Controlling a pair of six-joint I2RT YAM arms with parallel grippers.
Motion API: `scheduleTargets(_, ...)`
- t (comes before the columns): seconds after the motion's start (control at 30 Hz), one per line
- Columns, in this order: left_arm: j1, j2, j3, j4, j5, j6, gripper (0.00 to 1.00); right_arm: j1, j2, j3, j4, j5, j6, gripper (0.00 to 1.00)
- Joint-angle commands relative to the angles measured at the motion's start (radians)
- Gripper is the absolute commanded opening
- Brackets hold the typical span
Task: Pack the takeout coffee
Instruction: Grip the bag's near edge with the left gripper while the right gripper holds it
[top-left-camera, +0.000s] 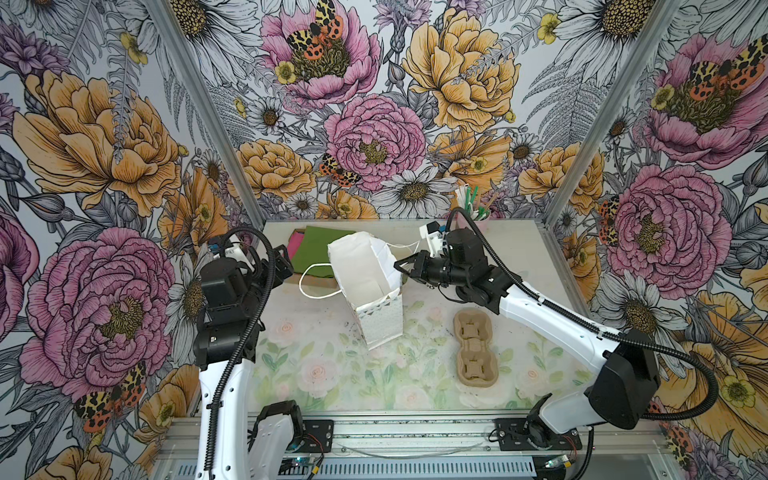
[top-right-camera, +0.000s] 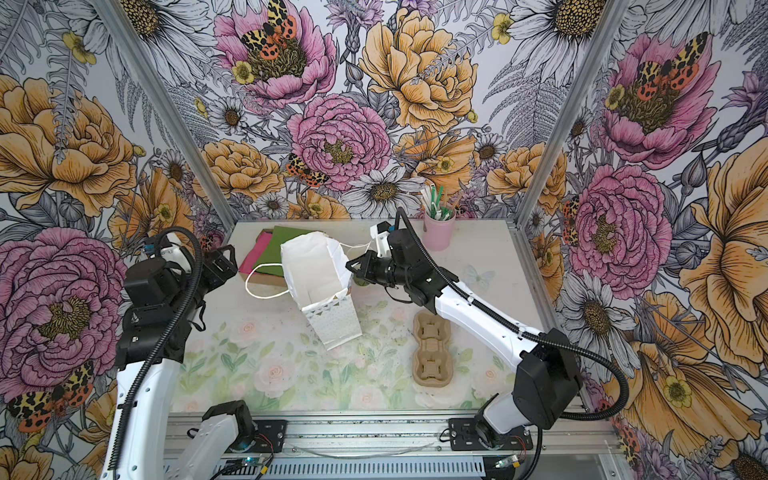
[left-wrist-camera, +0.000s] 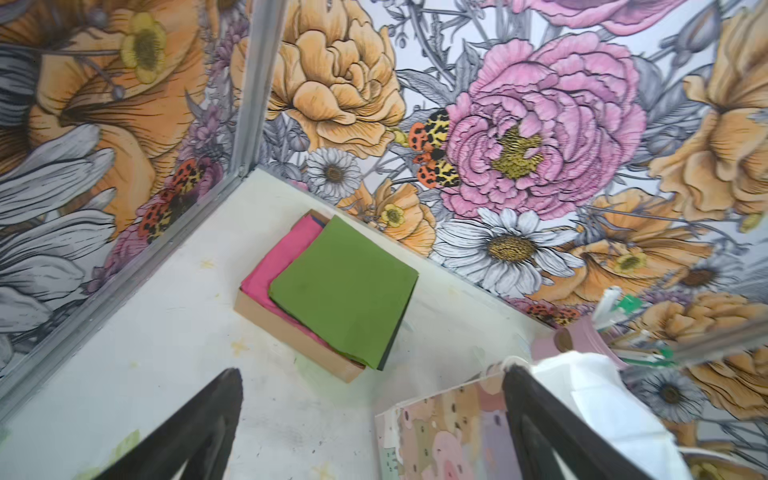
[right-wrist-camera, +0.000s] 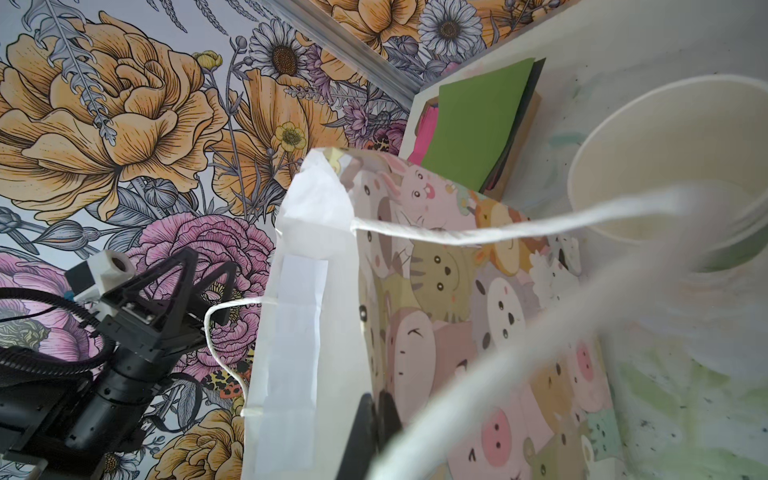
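Note:
The takeout coffee stands beside the bag. A paper bag with cartoon animal print stands open in the middle of the table, tilted, its white inside empty as far as I can see. My right gripper is shut on the bag's right wall near the rim, one finger inside and one outside. My left gripper hangs open just left of the bag, one finger close by its rim and handle, nothing between the fingers.
A box of green and pink napkins lies behind the bag. A brown pulp cup carrier lies at the right front. A pink cup of straws stands at the back.

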Motion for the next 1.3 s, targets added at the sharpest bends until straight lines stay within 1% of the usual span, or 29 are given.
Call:
scheduleTargets(0.0, 0.007, 0.033, 0.056, -0.017, 0.273, 0.038, 0.97, 0.006, 0.027, -0.009, 0.029, -0.046, -0.015, 0.00)
scheduleTargets(0.1, 0.006, 0.068, 0.095, -0.042, 0.373, 0.067, 0.94, 0.006, 0.043, -0.011, 0.030, -0.070, -0.025, 0.00)
scheduleTargets(0.2, 0.006, 0.103, 0.115, -0.073, 0.420, 0.106, 0.91, 0.006, 0.055, -0.010, 0.029, -0.085, -0.033, 0.01)
scheduleTargets(0.3, -0.008, 0.136, 0.127, -0.085, 0.449, 0.144, 0.90, 0.005, 0.061, -0.011, 0.026, -0.091, -0.044, 0.07)
scheduleTargets(0.4, -0.047, 0.180, 0.166, -0.125, 0.417, 0.207, 0.87, 0.002, 0.062, -0.009, 0.019, -0.089, -0.054, 0.16)
scheduleTargets(0.53, -0.102, 0.251, 0.234, -0.178, 0.382, 0.296, 0.86, -0.001, 0.051, 0.004, 0.014, -0.073, -0.071, 0.33)
scheduleTargets(0.73, -0.146, 0.346, 0.306, -0.209, 0.375, 0.361, 0.80, 0.002, 0.025, 0.040, 0.012, -0.071, -0.107, 0.57)
scheduleTargets(0.83, -0.170, 0.388, 0.344, -0.235, 0.354, 0.411, 0.78, 0.002, 0.006, 0.053, 0.012, -0.068, -0.129, 0.67)
scheduleTargets(0.93, -0.177, 0.430, 0.375, -0.263, 0.333, 0.459, 0.78, 0.001, -0.022, 0.057, 0.012, -0.059, -0.155, 0.75)
scheduleTargets(0.97, -0.178, 0.443, 0.385, -0.273, 0.330, 0.472, 0.76, 0.002, -0.034, 0.057, 0.012, -0.054, -0.167, 0.78)
scheduleTargets(1.1, -0.181, 0.500, 0.431, -0.299, 0.333, 0.510, 0.71, -0.001, -0.099, 0.045, 0.000, 0.011, -0.226, 0.86)
scheduleTargets(1.27, -0.206, 0.577, 0.493, -0.359, 0.322, 0.560, 0.65, -0.016, -0.187, 0.022, -0.080, 0.124, -0.322, 0.88)
